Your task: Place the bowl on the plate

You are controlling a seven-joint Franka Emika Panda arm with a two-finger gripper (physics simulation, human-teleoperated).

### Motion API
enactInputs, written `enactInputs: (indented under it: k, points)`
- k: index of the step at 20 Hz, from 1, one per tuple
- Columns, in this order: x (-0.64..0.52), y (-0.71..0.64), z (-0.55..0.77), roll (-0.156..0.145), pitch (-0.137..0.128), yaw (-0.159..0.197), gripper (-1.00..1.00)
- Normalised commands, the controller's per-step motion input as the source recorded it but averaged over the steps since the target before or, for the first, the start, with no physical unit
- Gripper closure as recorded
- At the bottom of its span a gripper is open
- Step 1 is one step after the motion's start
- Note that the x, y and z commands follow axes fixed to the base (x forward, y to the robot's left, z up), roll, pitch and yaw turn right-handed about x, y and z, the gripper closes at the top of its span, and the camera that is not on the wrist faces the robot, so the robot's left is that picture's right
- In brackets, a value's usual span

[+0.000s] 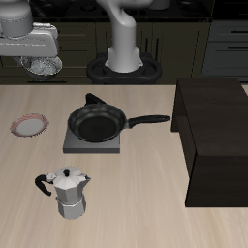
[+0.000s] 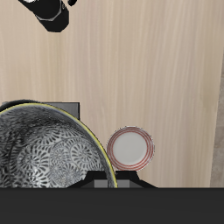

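The gripper point(image 1: 43, 58) pinches the bowl point(image 2: 44, 149) by its rim, held high — the plate point(image 2: 131, 147) lies below, just beside the bowl's edge, not yet under it.

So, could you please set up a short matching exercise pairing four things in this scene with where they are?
Things:
1. bowl
2. plate
3. frying pan
4. moka pot

Places:
A. on the grey burner slab
B. nearest the table's front edge
C. held in the air by the gripper
D. flat on the table, beside the slab

Pairs: 1-C, 2-D, 3-A, 4-B
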Motion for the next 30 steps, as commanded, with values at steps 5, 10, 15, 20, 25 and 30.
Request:
enactInputs:
  k: [5, 10, 15, 20, 25, 30]
  points:
    - [-0.08, -0.23, 0.02, -0.003, -0.009, -0.021, 1.00]
    - [-0.06, -0.34, 0.06, -0.036, -0.016, -0.012, 1.00]
    - [-0.05, -0.19, 0.05, -0.033, -0.017, -0.007, 1.00]
    - [-0.09, -0.18, -0.07, -0.023, -0.003, 0.018, 1.00]
    - [-0.03, -0.11, -0.26, -0.026, 0.027, 0.000, 1.00]
    - [-0.07, -0.01, -0.27, -0.012, 0.012, 0.015, 1.00]
